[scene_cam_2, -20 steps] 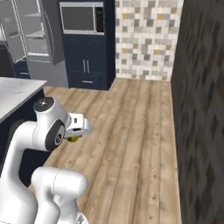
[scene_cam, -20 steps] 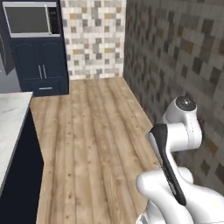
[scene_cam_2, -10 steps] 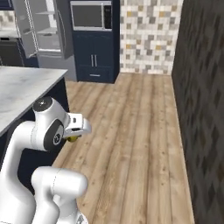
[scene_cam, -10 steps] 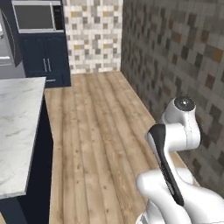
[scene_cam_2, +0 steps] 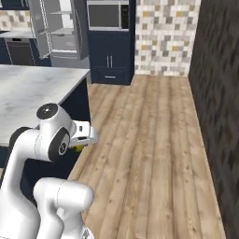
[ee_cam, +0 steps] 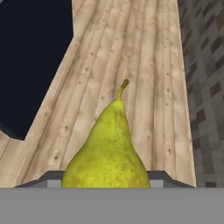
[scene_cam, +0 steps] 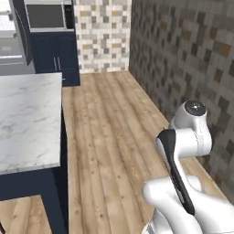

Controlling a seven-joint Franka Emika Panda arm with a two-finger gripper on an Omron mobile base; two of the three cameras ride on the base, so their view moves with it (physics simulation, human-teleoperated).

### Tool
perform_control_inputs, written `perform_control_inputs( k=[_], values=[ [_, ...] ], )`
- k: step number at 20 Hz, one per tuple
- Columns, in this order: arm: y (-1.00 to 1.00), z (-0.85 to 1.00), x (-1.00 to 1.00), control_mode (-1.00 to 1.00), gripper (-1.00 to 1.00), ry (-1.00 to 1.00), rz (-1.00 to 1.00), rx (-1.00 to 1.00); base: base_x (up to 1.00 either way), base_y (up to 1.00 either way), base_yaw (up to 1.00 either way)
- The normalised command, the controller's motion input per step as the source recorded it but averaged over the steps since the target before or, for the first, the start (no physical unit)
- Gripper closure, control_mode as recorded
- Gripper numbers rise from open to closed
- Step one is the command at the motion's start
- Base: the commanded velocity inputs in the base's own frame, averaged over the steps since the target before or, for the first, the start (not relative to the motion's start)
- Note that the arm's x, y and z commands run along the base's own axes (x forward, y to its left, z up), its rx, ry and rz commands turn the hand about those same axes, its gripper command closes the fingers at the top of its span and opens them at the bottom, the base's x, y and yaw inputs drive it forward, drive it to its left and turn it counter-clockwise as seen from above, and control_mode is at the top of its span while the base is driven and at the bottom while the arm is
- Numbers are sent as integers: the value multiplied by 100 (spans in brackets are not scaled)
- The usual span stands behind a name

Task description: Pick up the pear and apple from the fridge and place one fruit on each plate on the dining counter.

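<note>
Hand [scene_cam_2: 80, 142] closed on the pear [ee_cam: 108, 148], gripped at its fat lower end; stem points away from the hand, over the wood floor [ee_cam: 131, 52]. In the right base view the hand sits tucked by the arm's white elbow, w/ a bit of yellow-green pear [scene_cam_2: 77, 148] showing under it, just beside the near right corner of the table [scene_cam_2: 32, 88]. Table's marble top is to the left, navy base below. Fridge [scene_cam_2: 58, 30] far left, door open, white shelves visible, next to navy cabinets w/ microwave [scene_cam_2: 107, 16]. Dark tiled wall [scene_cam: 192, 59] runs along the right.
</note>
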Motion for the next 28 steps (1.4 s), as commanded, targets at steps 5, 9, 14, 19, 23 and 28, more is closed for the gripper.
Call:
perform_control_inputs(
  k=[5,9,14,19,23,28],
  values=[
    [0,0,0,100,100,0,0,0,-30,84,0],
    [0,0,0,100,100,0,0,0,-6,74,0],
    [0,0,0,100,100,0,0,0,-14,81,0],
    [0,0,0,100,100,0,0,0,-7,73,0],
    [0,0,0,100,100,0,0,0,0,50,0],
    [0,0,0,100,100,0,0,0,2,51,0]
  ],
)
